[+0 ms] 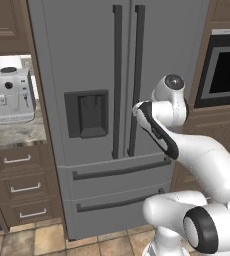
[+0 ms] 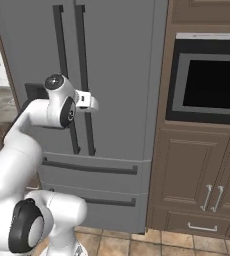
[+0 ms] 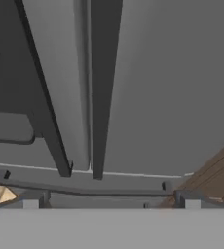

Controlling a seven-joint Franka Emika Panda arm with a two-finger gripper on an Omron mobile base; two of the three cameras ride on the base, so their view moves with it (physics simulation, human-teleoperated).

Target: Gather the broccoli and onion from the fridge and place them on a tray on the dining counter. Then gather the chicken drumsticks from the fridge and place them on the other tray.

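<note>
- Two doors of the fridge point(image 1: 87, 60) are standing shut before you, so the broccoli, the onion and the chicken drumsticks are presumably waiting behind them, hidden; opening the fridge is the step you are working on.
- Beside the fridge, the dark wall oven point(image 2: 212, 82) and the brown cabinet doors point(image 2: 197, 170) are sitting close on the right, so judge the door's swing before pulling and keep the elbow clear of them.
- On the other side, the stone worktop point(image 1: 12, 132) is carrying a white coffee machine point(image 1: 11, 95); it is lying well apart from the arm and is asking nothing of you now.
- Running down the middle, the two long dark handles point(image 1: 118, 80) are standing side by side; in the hand view the right-door handle point(image 3: 102, 97) is lying almost dead ahead, so you are likely aiming at that one.
- Lower down, the drawer handles point(image 1: 119, 170) are crossing under the doors; avoid hooking these by mistake.
- Smallest, the gripper point(image 3: 111, 204) is hanging released, jaws spread wide and grasping nothing, just short of the handles.
- Centre the bar between the fingertips point(image 3: 192, 204) before closing, approach squarely, then pull along the door's arc rather than straight back.
</note>
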